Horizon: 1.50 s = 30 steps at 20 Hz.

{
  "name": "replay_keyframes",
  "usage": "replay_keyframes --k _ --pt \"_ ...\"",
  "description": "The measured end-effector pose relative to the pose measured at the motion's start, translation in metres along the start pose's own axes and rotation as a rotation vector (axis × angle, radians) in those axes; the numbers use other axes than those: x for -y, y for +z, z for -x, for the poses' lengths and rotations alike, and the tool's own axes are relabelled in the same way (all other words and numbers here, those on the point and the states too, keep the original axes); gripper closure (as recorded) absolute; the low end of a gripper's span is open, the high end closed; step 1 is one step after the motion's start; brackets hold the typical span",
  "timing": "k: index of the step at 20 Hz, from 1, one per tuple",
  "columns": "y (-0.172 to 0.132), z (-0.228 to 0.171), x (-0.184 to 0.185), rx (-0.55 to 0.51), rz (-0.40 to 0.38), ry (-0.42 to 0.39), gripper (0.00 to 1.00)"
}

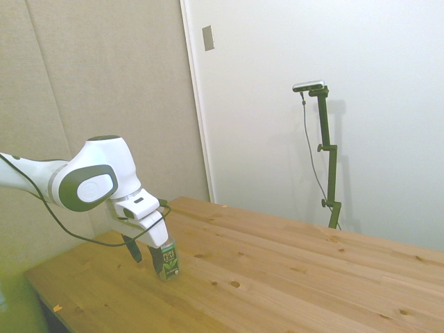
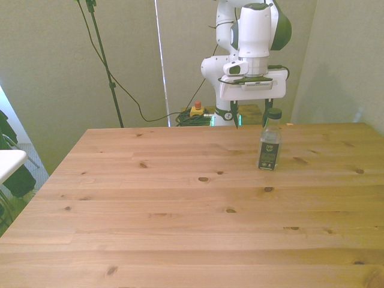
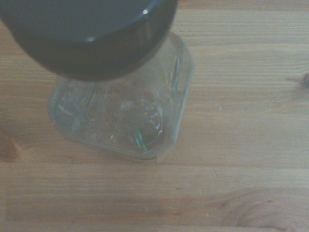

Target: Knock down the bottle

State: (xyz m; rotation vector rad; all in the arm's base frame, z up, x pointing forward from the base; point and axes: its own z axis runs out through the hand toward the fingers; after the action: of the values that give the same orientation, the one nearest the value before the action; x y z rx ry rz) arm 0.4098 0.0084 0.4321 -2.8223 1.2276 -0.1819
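Observation:
A small clear square bottle [image 2: 270, 147] with a black cap and a dark green label stands upright on the wooden table [image 2: 180, 204], toward the far edge on the front view's right. From the side it appears near the table's left end, bottle [image 1: 168, 260]. My gripper [image 2: 251, 114] hangs just behind the bottle at cap height, open, with one finger close beside the cap and nothing between the fingers. In the side view the gripper [image 1: 143, 251] sits low, right against the bottle's back. The wrist view looks straight down on the cap and glass shoulders of the bottle [image 3: 125, 116].
Behind the table's far edge, a yellow box with a red button [image 2: 196, 109] sits among cables on the wooden stand by my base. A white object [image 2: 9, 159] pokes in at the front view's left edge. Bare wood stretches in front of the bottle.

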Motion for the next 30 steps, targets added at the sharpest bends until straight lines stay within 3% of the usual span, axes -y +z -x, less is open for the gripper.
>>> replay_keyframes --k 1,2,9,15,20,30 --pt "0.0 0.0 0.0 0.0 0.001 0.0 0.0" --pt "0.002 0.0 -0.001 0.002 0.004 0.0 1.0" --pt "-0.009 0.037 0.019 -0.009 0.024 -0.01 1.0" --pt "-0.036 0.055 0.04 -0.049 -0.011 0.044 1.0" --pt "-0.058 0.057 0.057 -0.069 -0.027 0.085 1.0" --pt "-0.06 0.032 0.08 -0.111 0.0 0.139 1.0"
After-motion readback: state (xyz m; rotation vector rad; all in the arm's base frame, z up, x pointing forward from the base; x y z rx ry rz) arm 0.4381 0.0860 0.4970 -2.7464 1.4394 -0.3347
